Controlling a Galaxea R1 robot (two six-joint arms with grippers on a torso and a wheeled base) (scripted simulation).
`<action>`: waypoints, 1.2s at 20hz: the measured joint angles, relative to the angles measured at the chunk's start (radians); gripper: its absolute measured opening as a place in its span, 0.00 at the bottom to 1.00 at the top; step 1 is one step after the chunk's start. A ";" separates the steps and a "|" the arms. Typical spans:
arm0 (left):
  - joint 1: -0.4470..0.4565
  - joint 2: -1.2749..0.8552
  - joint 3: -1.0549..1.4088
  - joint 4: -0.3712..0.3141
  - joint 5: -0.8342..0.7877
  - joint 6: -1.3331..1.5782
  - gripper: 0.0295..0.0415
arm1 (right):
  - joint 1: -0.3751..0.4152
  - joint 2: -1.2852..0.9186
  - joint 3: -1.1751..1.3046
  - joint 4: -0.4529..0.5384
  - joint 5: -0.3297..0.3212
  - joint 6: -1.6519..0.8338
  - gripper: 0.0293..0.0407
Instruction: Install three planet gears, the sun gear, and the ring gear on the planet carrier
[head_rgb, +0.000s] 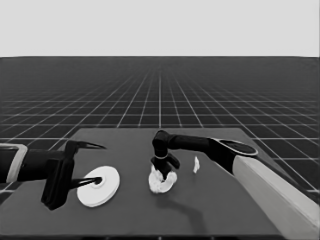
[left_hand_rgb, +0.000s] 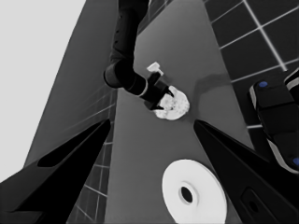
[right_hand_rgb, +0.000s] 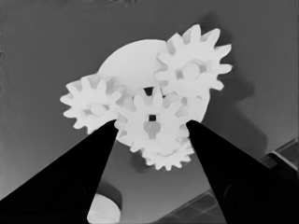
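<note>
Black right claw (right_hand_rgb: 152, 128) straddles centre gear (right_hand_rgb: 152, 122).

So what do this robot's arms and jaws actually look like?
Each arm is black toward its tip and pale grey farther back, as on the right arm. Each ends in two long, pointed black fingers: the left gripper and the right gripper. The right arm has rounded black joints. No cables show.
</note>
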 joint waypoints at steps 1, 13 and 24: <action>0.000 0.000 0.000 0.000 0.000 0.000 0.75 | 0.000 0.000 0.000 0.000 0.000 0.010 0.14; 0.000 0.000 0.000 0.000 0.000 0.000 0.75 | 0.000 0.000 0.000 0.000 0.000 0.132 0.41; 0.000 0.000 0.000 0.000 0.000 0.000 0.75 | 0.086 -0.013 0.058 0.068 -0.039 -0.499 0.86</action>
